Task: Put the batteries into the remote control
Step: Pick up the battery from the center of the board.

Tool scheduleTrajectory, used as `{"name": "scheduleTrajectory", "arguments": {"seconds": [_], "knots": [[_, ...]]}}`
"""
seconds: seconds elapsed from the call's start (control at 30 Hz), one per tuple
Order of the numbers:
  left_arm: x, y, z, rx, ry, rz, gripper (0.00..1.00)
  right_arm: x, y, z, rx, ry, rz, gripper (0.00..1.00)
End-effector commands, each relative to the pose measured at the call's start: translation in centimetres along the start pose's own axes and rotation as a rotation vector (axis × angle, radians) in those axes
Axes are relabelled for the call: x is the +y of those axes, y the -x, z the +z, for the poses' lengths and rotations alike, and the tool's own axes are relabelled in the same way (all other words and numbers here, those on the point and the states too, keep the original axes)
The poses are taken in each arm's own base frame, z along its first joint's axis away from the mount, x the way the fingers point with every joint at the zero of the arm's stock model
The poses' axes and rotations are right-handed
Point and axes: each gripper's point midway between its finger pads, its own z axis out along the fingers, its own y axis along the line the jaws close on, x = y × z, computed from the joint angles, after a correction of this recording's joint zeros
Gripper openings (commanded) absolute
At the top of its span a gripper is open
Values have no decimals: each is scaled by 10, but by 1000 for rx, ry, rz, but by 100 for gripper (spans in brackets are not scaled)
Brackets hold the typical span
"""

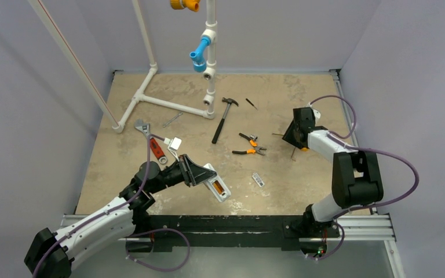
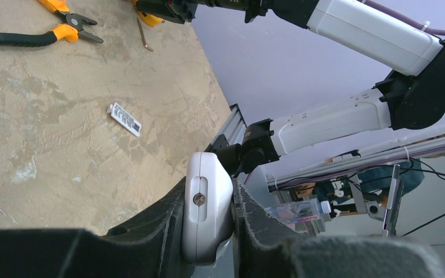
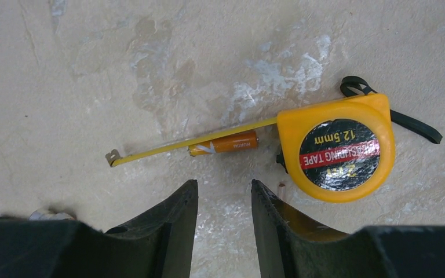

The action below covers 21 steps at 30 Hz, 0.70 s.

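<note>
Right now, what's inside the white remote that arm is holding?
An orange strip fills its open recess, seemingly batteries; how many I cannot tell. The left gripper clamps the remote control and covers one end.

remote control (image 1: 219,188) in left pincer (image 1: 197,172), near-left over surface (image 1: 301,98) | battery (image 3: 224,143) against tape measure (image 3: 339,147) blade, right side, before right pincer (image 3: 223,200) | pliers (image 1: 250,149) between, mid-surface

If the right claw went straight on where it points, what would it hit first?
Likely the orange battery, lying alongside the tape measure's blade just ahead of the open right gripper; depth is unclear.
</note>
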Motion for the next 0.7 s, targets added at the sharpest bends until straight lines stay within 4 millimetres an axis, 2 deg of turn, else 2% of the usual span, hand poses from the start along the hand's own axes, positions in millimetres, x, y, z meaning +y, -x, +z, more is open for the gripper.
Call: {"name": "scheduleTrajectory", "arguments": {"seconds": [0.0,0.67], "knots": [[-15,7,2,-18,-58,23,0,-6,11,9,-45,-33,45,39],[-14,6,1,-16,-53,23,0,-18,21,25,-55,-88,61,46]]}}
